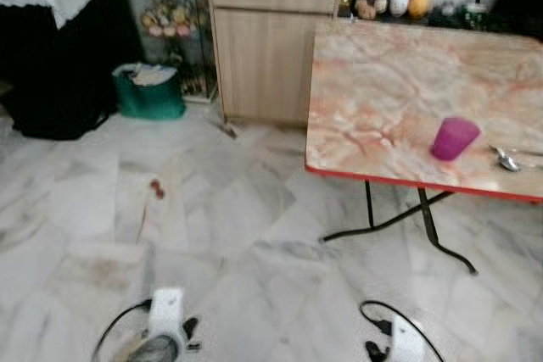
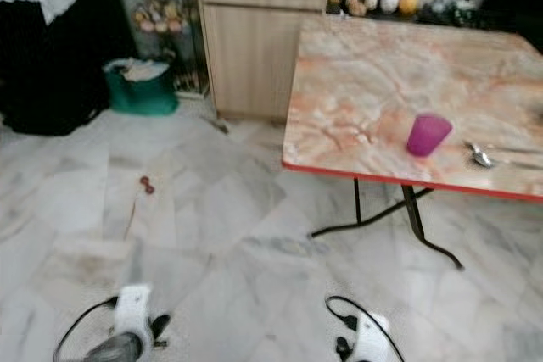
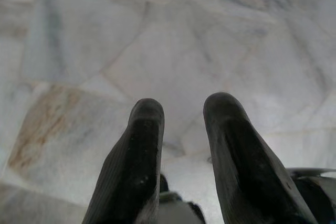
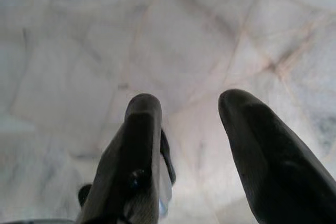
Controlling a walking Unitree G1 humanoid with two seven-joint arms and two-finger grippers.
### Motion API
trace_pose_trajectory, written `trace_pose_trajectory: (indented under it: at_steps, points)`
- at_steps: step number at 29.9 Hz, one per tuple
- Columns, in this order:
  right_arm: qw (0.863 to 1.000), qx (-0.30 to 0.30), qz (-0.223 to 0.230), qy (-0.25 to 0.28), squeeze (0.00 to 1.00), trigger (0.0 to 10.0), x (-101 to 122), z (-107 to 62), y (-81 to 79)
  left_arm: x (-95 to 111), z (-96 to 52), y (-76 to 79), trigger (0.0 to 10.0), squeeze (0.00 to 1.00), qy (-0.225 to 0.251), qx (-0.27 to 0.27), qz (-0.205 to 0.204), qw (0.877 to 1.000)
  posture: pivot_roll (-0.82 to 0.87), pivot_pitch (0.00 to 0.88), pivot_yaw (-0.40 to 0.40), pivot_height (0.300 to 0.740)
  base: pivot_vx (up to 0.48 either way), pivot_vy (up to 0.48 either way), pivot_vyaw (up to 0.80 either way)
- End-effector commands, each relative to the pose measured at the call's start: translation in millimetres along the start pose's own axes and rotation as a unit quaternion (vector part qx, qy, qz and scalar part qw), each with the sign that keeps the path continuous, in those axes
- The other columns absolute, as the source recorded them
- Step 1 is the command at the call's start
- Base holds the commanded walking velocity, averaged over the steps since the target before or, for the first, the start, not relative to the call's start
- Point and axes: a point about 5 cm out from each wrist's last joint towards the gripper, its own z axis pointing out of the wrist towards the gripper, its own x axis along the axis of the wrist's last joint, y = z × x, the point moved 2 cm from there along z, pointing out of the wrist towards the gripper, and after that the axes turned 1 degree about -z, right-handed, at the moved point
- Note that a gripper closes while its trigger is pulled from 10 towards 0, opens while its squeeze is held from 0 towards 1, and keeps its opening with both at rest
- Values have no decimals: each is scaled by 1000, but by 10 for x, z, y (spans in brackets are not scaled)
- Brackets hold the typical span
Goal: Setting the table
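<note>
Parted right pincer above marble floor

A folding table with an orange-and-cream marbled top, a red edge and thin black crossed legs stands on the pale marble floor to the robot's front right, its far side close to a light wooden cabinet. Near the table's front edge a translucent magenta plastic cup stands upright, mouth up, wider at the rim than at the base. Just to the right of the cup, apart from it, a metal spoon lies flat on the tabletop with its bowl toward the cup and its handle running off to the right.
</note>
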Motion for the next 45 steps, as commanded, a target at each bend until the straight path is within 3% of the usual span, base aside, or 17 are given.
trace_pose_trajectory:
  at_steps: [1, 33, 45]
  points:
    - [1000, 7, 1, -4, 0, 10000, -33, -1, -66, -107, -36, -114, 10000, 0, -21, 13, -1, 1000, -10, 0, 3, 740, 0, 0, -525]
    - [1000, -1, 11, 7, 0, 10000, -7, 0, -66, 61, -1, -122, 10000, 0, -5, 14, 9, 1000, 3, 0, -3, 740, 0, 0, -16]
    - [1000, -3, 6, 11, 0, 10000, 21, 3, -32, 18, -11, -134, 10000, 0, -6, 24, -13, 1000, 18, 0, -16, 740, 0, 0, 0]
